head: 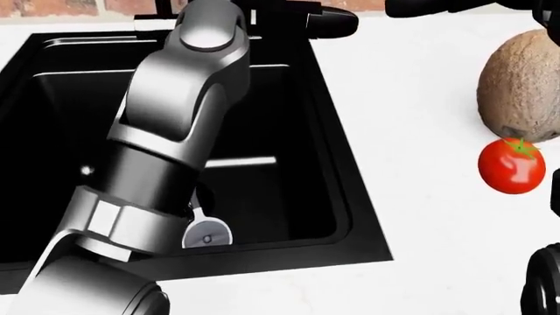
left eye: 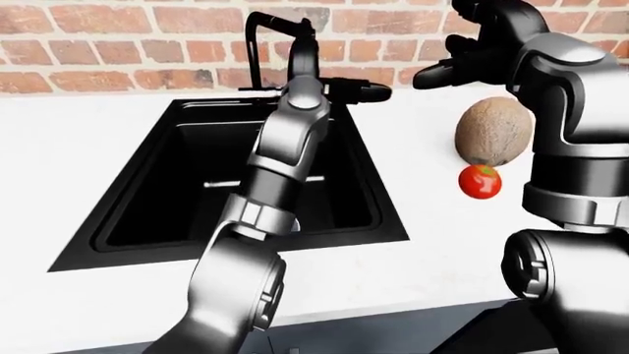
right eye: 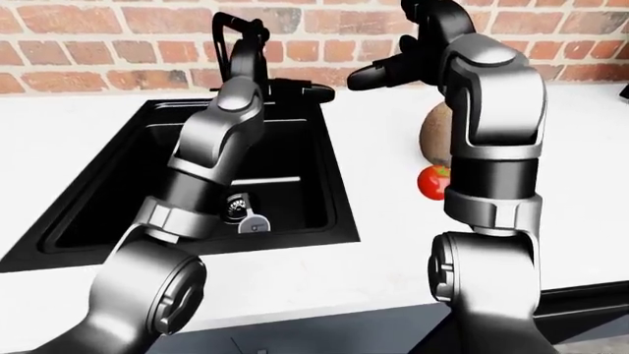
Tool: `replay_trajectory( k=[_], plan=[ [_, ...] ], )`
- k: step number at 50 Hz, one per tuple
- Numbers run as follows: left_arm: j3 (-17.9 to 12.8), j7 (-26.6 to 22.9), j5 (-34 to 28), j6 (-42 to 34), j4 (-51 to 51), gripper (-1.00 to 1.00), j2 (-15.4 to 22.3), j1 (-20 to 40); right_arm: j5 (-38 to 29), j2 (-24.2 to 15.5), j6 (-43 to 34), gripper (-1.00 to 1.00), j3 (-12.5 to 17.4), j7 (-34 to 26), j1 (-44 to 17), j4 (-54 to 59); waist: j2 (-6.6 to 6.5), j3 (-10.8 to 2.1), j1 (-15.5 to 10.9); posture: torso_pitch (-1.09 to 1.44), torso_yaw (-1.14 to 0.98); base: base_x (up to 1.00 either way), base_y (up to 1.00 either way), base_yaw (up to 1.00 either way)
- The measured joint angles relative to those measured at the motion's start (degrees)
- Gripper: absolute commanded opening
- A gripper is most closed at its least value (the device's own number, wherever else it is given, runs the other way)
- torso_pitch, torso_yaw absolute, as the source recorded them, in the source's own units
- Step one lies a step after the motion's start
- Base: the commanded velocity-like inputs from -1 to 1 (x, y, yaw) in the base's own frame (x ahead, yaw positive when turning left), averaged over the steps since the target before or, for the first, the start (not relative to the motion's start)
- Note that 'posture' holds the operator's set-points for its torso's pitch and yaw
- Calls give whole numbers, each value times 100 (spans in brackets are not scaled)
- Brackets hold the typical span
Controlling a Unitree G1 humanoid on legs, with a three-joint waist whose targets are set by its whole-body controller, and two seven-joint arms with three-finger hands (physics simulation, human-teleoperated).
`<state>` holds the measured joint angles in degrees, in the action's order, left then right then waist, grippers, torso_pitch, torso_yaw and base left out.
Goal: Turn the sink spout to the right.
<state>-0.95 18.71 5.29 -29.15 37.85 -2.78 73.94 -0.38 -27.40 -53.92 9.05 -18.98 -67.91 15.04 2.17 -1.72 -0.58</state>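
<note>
The black sink spout [left eye: 250, 44] arches over the top rim of the black sink [left eye: 391, 225], its outlet hanging left of its stem in the left-eye view. My left arm stretches up across the basin. Its dark left hand [left eye: 362, 91] lies at the foot of the faucet, fingers stretched out to the right over the sink's top right corner, closed on nothing that I can see. My right hand [left eye: 445, 68] is raised above the counter to the right of the faucet, fingers spread and empty.
A brown coconut [left eye: 495, 131] and a red tomato [left eye: 480, 181] lie on the white counter right of the sink. A drain strainer [right eye: 234, 205] and a silver ladle [head: 207, 233] sit in the basin. A brick wall [left eye: 118, 44] stands behind.
</note>
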Motion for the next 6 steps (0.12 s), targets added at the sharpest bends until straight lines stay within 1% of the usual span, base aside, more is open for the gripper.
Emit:
replay_trajectory(
  k=[6],
  plan=[
    [24, 23, -14, -93, -122, 100, -51, -11, -17, -5, -26, 100, -10, -11, -74, 28, 0, 7, 0, -12, 0, 0, 0, 0]
  ],
)
